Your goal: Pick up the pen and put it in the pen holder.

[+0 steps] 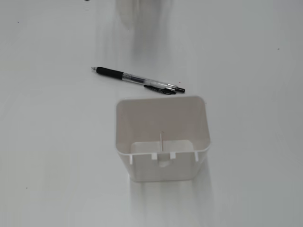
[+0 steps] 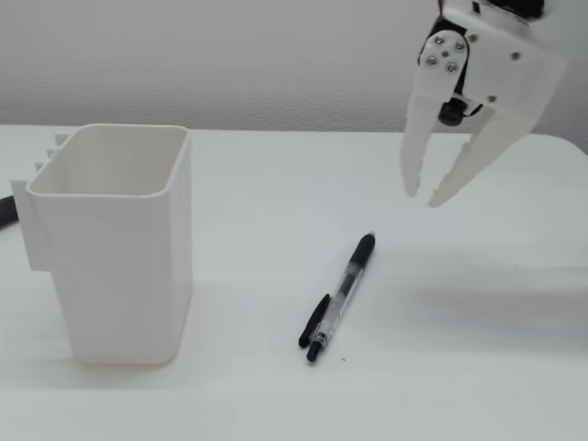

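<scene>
The gripper is hanging in the air at the upper right of a fixed view, its two white fingers pointing down and slightly parted — a narrow gap is showing between the tips, and nothing is sitting between them. It is hovering above the table, clear of the surface, up and to the right of the pen's grip end.

The pen is lying flat on the white table in that view, slanting from its black rubber grip at the upper right down to its clip end at the lower left, with a clear barrel between. In a fixed view from above, the pen is lying just beyond the holder's far rim, close to it, though whether it is touching is hard to say.

The pen holder — a white, open-topped box with rounded corners — is standing upright to the left of the pen, apart from it. From above, the pen holder is showing an empty interior with a thin upright divider at its near wall.
</scene>
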`<move>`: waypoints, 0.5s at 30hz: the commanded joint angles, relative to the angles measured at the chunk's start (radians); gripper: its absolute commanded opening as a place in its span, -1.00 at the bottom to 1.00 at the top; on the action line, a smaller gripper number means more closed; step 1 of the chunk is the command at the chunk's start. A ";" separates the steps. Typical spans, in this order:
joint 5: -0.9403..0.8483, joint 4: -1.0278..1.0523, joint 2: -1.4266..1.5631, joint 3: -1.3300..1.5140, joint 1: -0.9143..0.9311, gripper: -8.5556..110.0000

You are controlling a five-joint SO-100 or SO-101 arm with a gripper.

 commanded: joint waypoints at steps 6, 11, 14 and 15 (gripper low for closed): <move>0.014 0.081 -0.468 -0.371 -0.112 -0.57; 0.044 0.072 -0.534 -0.388 -0.138 -0.50; 0.044 0.012 -0.541 -0.383 -0.138 -0.50; 0.044 0.003 -0.546 -0.379 -0.137 -0.50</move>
